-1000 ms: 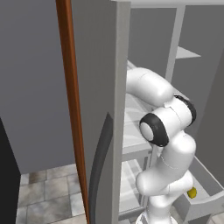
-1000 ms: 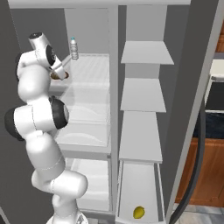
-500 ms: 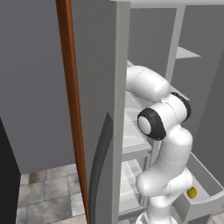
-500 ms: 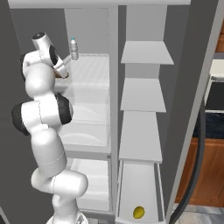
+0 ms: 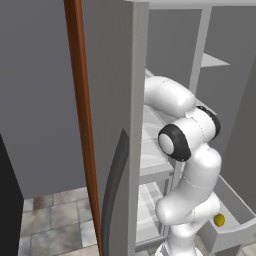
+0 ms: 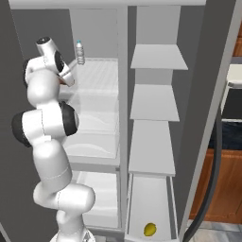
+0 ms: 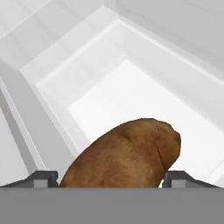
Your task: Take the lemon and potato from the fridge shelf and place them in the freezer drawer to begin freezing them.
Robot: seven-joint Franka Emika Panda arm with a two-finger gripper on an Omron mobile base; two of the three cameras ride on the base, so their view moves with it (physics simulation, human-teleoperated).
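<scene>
Potato, brown and dull-skinned, oblong with a blunt knobby end (image 7: 127, 155): it sits between my two dark finger tips, so my two-finger gripper (image 7: 111, 177) is closed on it. In the hand view it fills the six o'clock half, its blunt end pointing toward two o'clock, with the translucent white fridge shelf (image 7: 131, 96) and its pale rim beyond. In the right base view my hand is up at ten o'clock, beside that ribbed shelf (image 6: 101, 75).

My worry is the grip: the skin is rounded and I seem to hold it near one end, so a quick swing down could let it pivot or slip out. The fridge's centre divider is close too, and I judge my elbow could clip it on the way out.

Down at six o'clock the small bright yellow lemon (image 6: 150, 229) already lies in the light grey freezer drawer (image 6: 163, 208), near its front.
</scene>
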